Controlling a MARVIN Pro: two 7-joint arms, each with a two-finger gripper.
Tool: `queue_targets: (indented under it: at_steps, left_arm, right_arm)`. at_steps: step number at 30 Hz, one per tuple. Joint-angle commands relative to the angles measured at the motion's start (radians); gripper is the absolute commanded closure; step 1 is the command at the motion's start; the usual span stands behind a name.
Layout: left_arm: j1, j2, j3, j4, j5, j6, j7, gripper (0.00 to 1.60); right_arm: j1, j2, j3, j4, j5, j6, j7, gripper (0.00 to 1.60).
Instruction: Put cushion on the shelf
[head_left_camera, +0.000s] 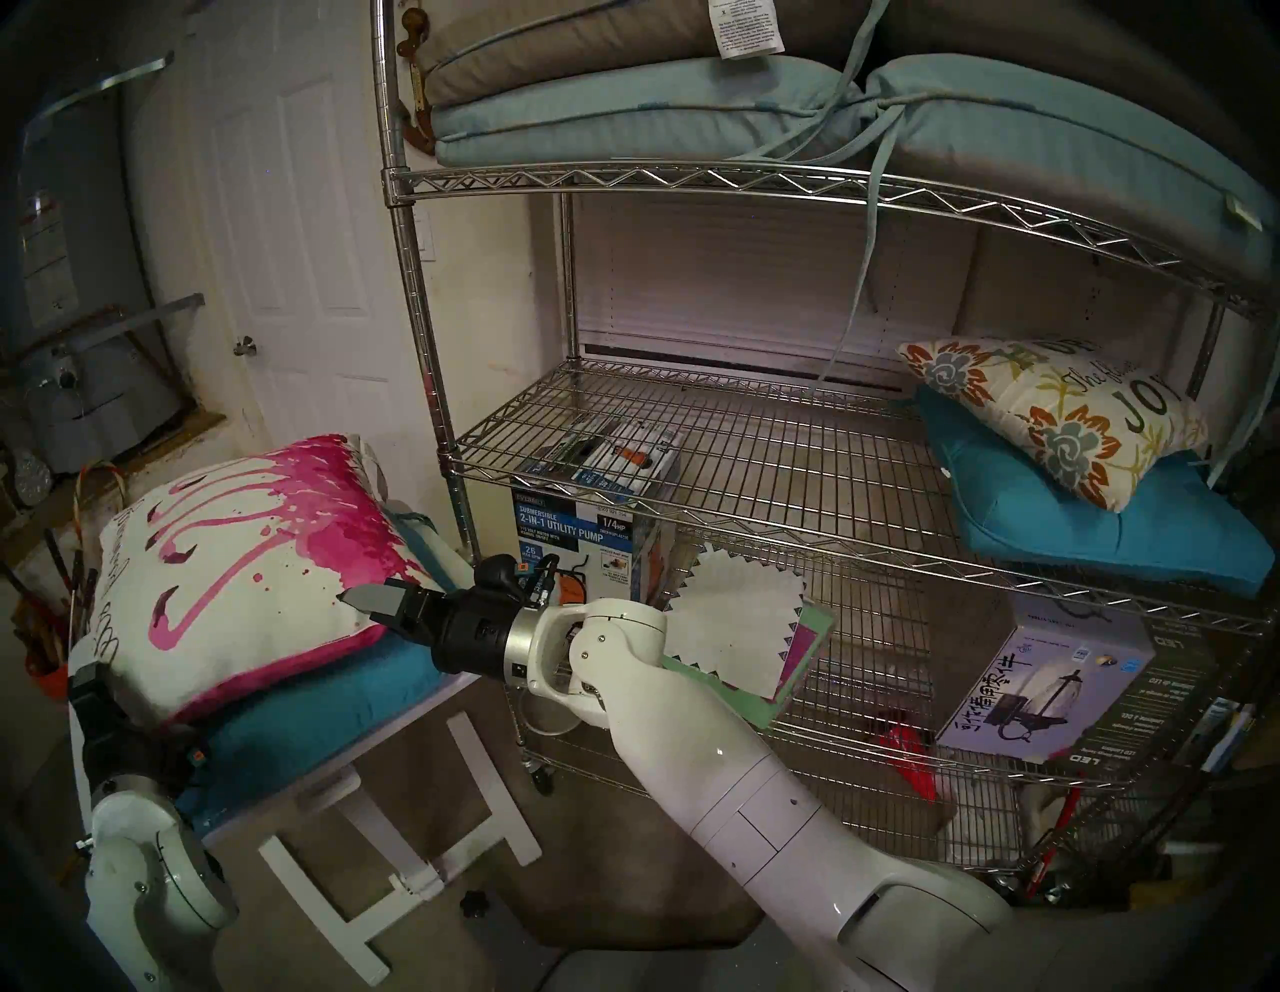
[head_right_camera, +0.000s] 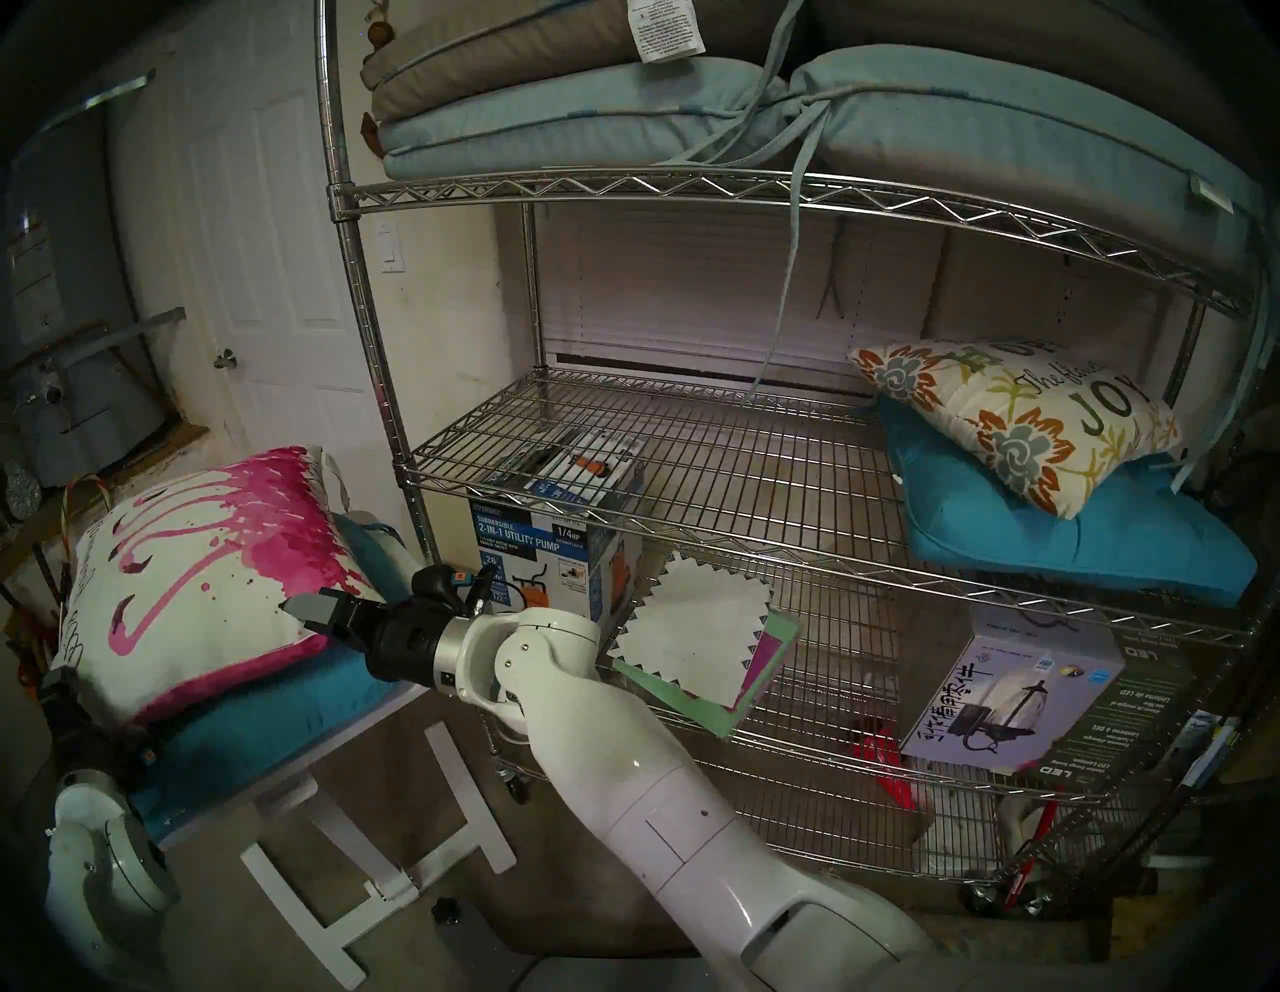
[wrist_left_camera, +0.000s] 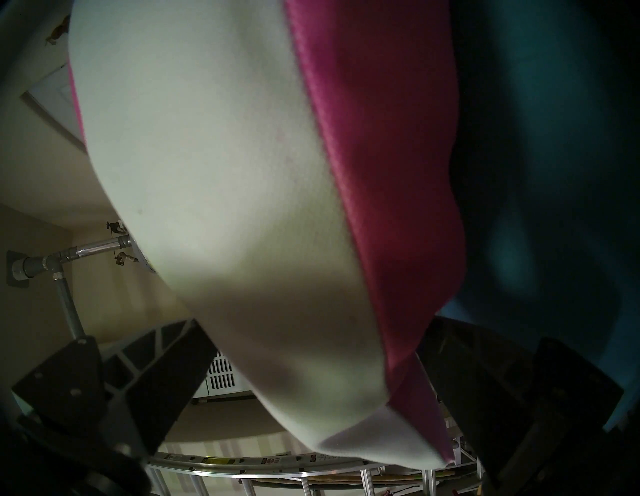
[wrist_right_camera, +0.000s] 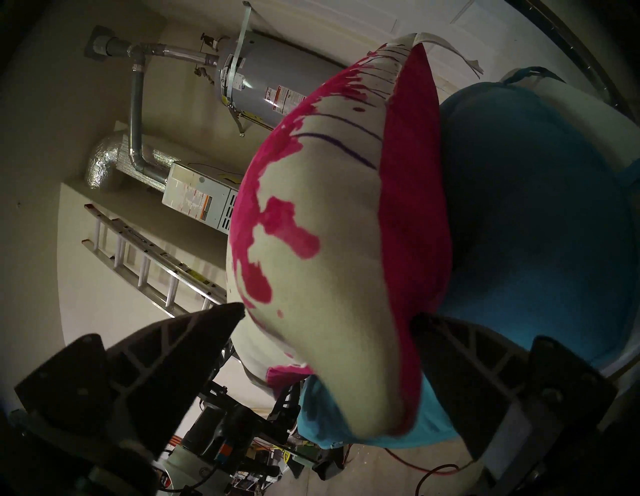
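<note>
- Both grippers' jaws stand apart: the right gripper (wrist_right_camera: 329, 318) straddles a corner of the pink-and-white cushion (head_left_camera: 242, 554), the left gripper (wrist_left_camera: 311, 391) its opposite corner, neither clamped.
- That cushion lies on a teal cushion (head_left_camera: 312, 713) on the small white table (head_left_camera: 415, 720), just left of the shelf (head_left_camera: 692, 443).
- On the shelf's middle tier, a floral cushion (head_left_camera: 1053, 422) rests on another blue cushion (head_left_camera: 1108, 526).

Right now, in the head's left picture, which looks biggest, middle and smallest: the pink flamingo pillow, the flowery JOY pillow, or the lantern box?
1. Pink flamingo pillow, though it lies nearest the camera, which helps.
2. Flowery JOY pillow.
3. Lantern box, close behind the JOY pillow, so those two are unsure.
</note>
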Motion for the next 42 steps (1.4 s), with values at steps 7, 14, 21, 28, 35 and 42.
queue_targets:
  at_steps: [7, 14, 21, 28, 35, 42]
  left_arm:
    - [-0.001, -0.004, -0.005, -0.02, 0.002, 0.0, 0.005, 0.0]
    - [-0.002, -0.005, -0.006, -0.02, 0.003, -0.002, 0.004, 0.0]
    - [0.045, -0.017, 0.047, -0.036, 0.008, -0.081, 0.113, 1.6]
    - [0.071, -0.035, 0.114, -0.05, 0.068, -0.069, 0.179, 1.6]
    - [0.071, -0.021, 0.155, -0.105, 0.1, -0.077, 0.178, 1.6]
    - [0.054, 0.003, 0.225, -0.148, 0.148, -0.081, 0.17, 1.6]
  right_arm:
    - [0.029, -0.028, -0.006, -0.011, 0.004, -0.011, 0.018, 0.0]
    - [0.03, -0.027, -0.008, -0.01, 0.005, -0.012, 0.019, 0.0]
    - [0.003, -0.025, -0.001, -0.015, 0.024, -0.013, 0.009, 1.6]
    - [-0.03, 0.003, 0.021, -0.047, 0.031, -0.03, 0.006, 1.6]
    - [-0.015, 0.027, 0.05, -0.113, 0.029, -0.013, 0.005, 1.6]
    - [0.014, 0.032, 0.081, -0.161, 0.025, 0.0, -0.009, 1.6]
